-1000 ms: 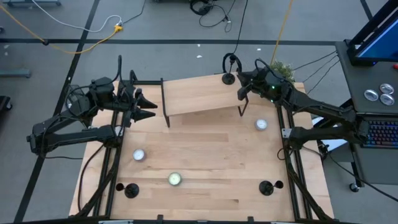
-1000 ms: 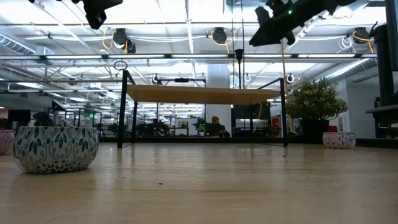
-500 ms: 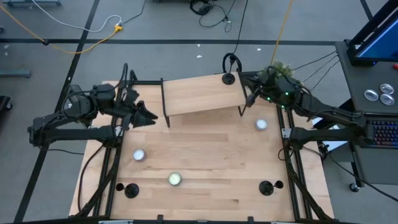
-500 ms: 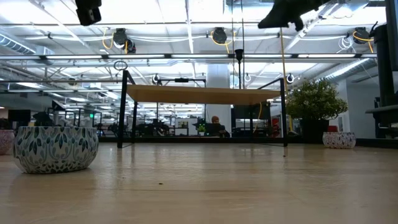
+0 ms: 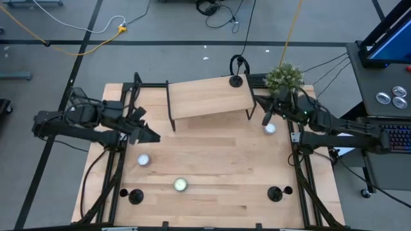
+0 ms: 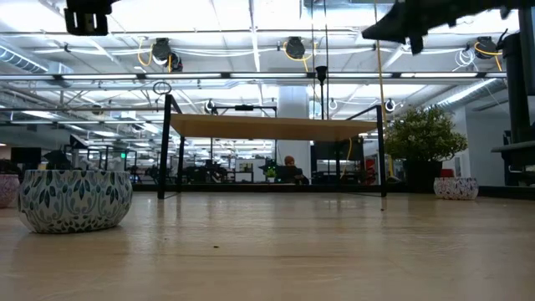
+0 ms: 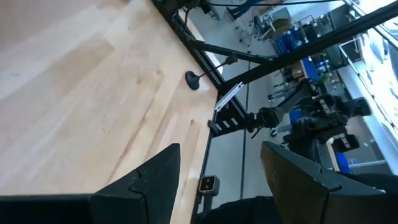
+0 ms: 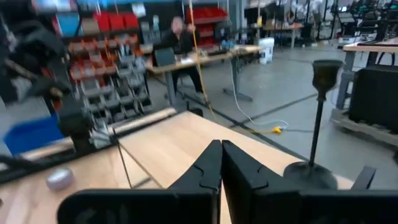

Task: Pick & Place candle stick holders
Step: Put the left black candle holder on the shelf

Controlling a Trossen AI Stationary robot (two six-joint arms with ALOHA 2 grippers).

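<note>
Three black candle stick holders show in the high view: one (image 5: 236, 80) stands on its base at the far right corner of a raised wooden shelf (image 5: 209, 98), one (image 5: 135, 196) on the table near the front left, one (image 5: 275, 193) near the front right. My left gripper (image 5: 151, 128) is open and empty, above the table left of the shelf; its wrist view (image 7: 221, 148) shows a holder (image 7: 193, 79) far off. My right gripper (image 5: 265, 120) is shut and empty, just right of the shelf; its wrist view (image 8: 221, 146) shows the shelf's holder (image 8: 317, 165) ahead.
Three round tealights lie on the table: one (image 5: 270, 128) near my right gripper, one (image 5: 142, 160) at the left, one (image 5: 180, 185) near the front. A potted plant (image 5: 283, 77) stands at the far right corner. Black frame rails run along both table sides.
My right gripper has drawn back from the holder on the shelf, going toward the table's right and near edges. My left gripper has gone toward the table's near edge. The holders and tealights have stayed in place.
</note>
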